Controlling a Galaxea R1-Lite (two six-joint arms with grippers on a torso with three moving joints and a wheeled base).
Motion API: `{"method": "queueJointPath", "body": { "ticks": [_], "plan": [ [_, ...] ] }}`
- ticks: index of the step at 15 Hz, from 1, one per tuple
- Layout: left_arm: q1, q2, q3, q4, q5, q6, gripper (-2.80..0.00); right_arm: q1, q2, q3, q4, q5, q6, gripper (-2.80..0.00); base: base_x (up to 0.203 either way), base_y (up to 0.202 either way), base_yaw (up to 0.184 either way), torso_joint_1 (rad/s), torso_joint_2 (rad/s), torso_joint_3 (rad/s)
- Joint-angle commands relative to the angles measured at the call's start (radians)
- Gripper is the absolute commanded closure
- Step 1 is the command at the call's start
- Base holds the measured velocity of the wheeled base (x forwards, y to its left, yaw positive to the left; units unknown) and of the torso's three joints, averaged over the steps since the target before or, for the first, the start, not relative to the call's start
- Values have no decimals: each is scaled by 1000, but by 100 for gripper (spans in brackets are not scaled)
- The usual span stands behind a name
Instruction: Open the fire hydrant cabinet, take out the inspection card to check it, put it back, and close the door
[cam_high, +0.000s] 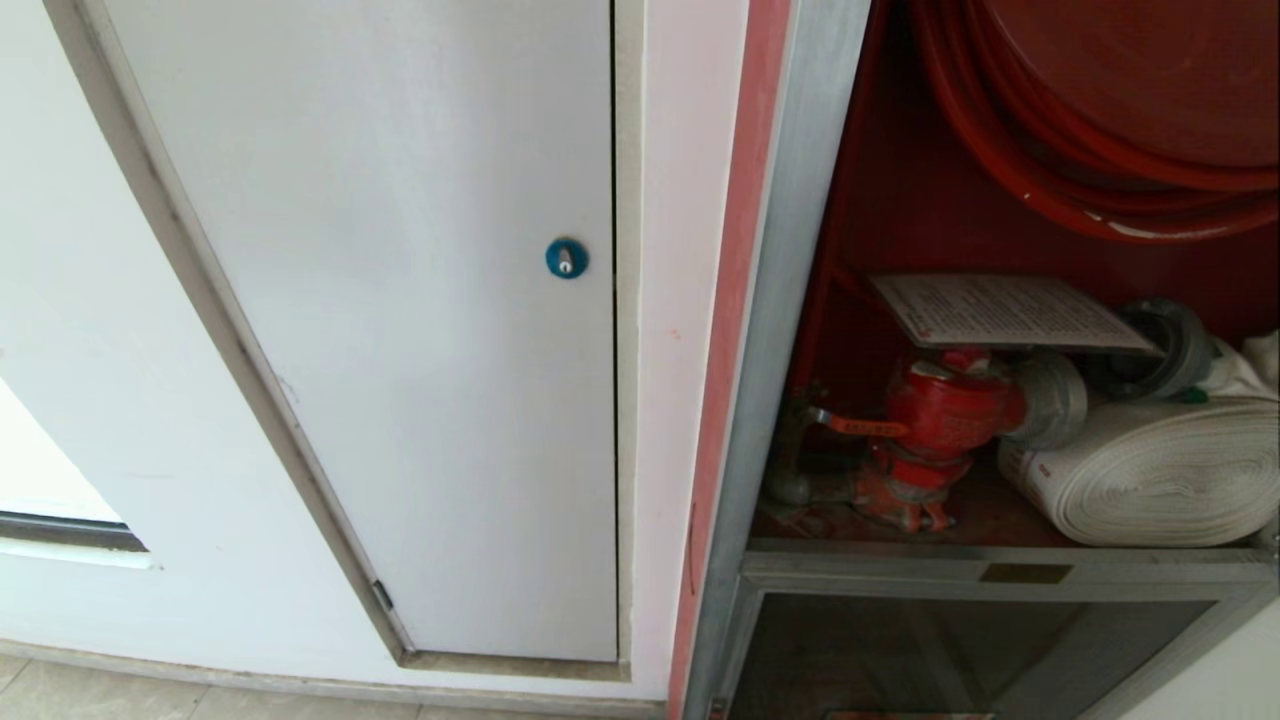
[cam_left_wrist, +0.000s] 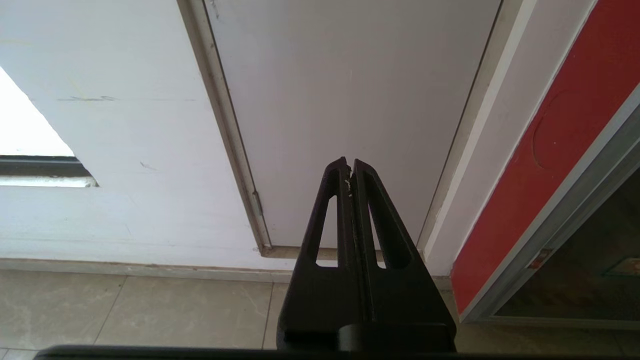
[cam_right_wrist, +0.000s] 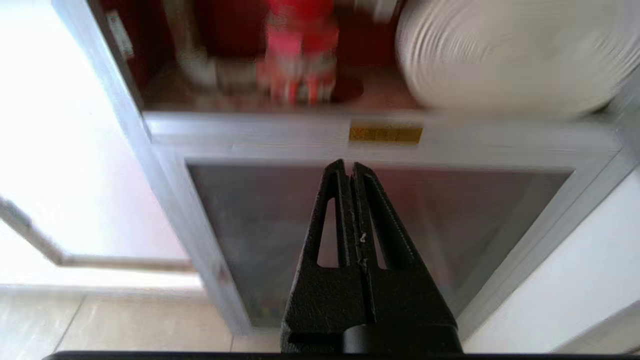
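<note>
Head view alone shows inspection card lying atop red valve inside open fire hydrant cabinet, beside white hose; wrist views show left claw and right claw pressed together, empty.

The fire hydrant cabinet floor carries a red valve beside a white rolled hose.

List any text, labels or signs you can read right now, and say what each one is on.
None can be read.
inspection card, lying on top of the red valve: fine dark print lines, too small to read.
Orange tag on the valve: markings too small.
Yellow plate on the fire hydrant cabinet crossbar: blurred.
Round blue lock on the white panel door: no text.
</note>
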Motion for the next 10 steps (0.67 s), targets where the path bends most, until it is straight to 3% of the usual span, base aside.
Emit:
{"method": "queueJointPath", "body": {
  "ticks": [1, 6, 10],
  "plan": [
    [0, 1, 0, 0, -1, 0, 0, 1, 46, -51, 8, -9, 0, 0, 0, 0, 0, 0, 0, 0],
    [0, 1, 0, 0, -1, 0, 0, 1, 242, -238, 9, -21, -14, 0, 0, 0, 0, 0, 0, 0],
    [0, 1, 0, 0, -1, 0, 0, 1, 418, -339, 7, -21, -169, 0, 0, 0, 0, 0, 0, 0]
  ]
}}
